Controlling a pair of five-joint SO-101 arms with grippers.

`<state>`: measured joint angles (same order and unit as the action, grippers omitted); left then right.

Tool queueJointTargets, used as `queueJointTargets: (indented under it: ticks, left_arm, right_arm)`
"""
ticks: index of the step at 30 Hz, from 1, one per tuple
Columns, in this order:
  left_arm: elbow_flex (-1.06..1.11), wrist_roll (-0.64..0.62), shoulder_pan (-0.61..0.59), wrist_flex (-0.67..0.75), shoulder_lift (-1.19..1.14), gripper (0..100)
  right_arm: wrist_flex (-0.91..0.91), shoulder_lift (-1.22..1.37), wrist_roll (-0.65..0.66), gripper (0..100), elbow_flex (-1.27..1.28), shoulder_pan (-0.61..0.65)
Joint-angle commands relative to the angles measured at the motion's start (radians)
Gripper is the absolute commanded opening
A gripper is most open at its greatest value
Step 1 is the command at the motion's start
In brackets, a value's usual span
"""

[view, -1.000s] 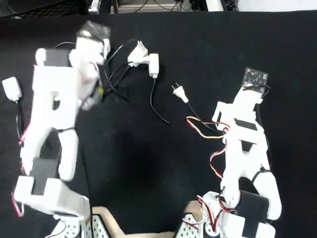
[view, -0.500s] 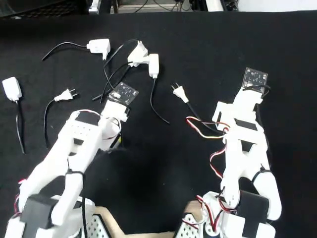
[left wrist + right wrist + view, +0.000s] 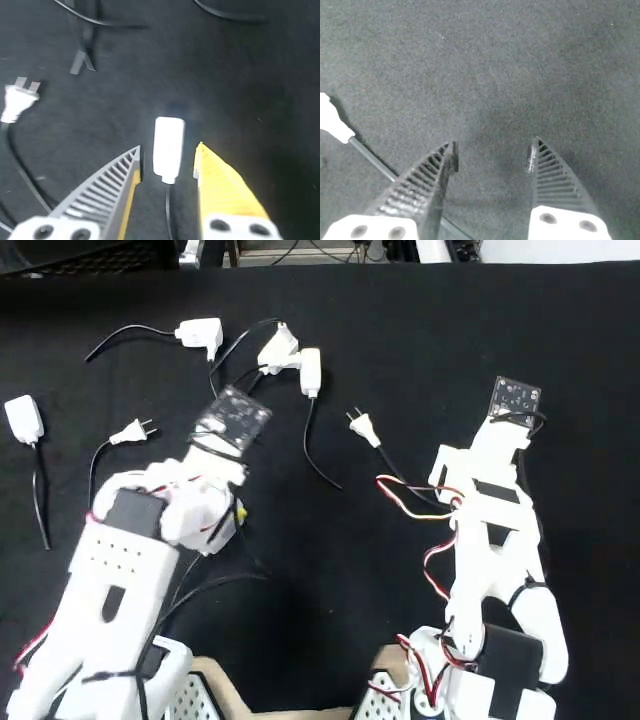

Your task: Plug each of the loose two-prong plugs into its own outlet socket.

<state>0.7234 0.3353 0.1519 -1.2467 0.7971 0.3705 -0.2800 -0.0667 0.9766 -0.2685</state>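
Parted claw (image 3: 493, 145) over cloth (image 3: 520, 60) — plug (image 3: 332, 122) beside

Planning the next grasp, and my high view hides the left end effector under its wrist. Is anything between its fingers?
Observer: Yes. A white corded block sits between the left end effector's fingers.
Operator: Gripped?
Observer: No; the fingers are open, with a gap on each side of the block.
Operator: And the right one?
Observer: The right end effector is open over bare cloth, holding nothing.
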Motion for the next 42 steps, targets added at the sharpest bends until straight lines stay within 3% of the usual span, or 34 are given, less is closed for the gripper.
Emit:
queueJointTargets:
  ticks: [1,5,8,12,22,25,29,37,40,42]
  left_arm:
    - [-0.031,0.005,-0.145,0.06,0.04,18]
    - [0.091,0.074,-0.297,0.265,-0.051,18]
    - [0.153,0.15,-0.305,0.341,-0.141,18]
    - [0.166,0.15,-0.292,0.399,-0.245,18]
    - [0.185,0.149,-0.058,0.402,-0.397,18]
    - [0.185,0.098,0.005,0.399,-0.408,18]
    - [0.182,-0.002,0.082,0.397,-0.385,18]
    - [0.145,-0.064,0.292,0.322,-0.224,18]
    - [0.117,-0.061,0.246,0.284,-0.127,18]
    - [0.104,-0.066,0.137,0.276,-0.054,18]
  right_arm:
    - [-0.012,-0.01,-0.005,23.4,-0.013,0.014]
    - [-0.014,-0.01,-0.005,23.4,-0.013,0.015]
    - [-0.014,-0.008,-0.005,23.4,-0.015,0.015]
    - [-0.014,-0.008,-0.003,23.4,-0.016,0.015]
    - [-0.015,-0.008,-0.003,23.4,-0.018,0.015]
    - [-0.015,-0.008,-0.003,23.4,-0.018,0.015]
    - [-0.015,-0.008,-0.003,23.4,-0.018,0.015]
    - [-0.015,-0.008,-0.003,23.4,-0.018,0.015]
    - [-0.014,-0.008,-0.003,23.4,-0.018,0.015]
    - [-0.014,-0.008,0.028,23.4,-0.019,0.017]
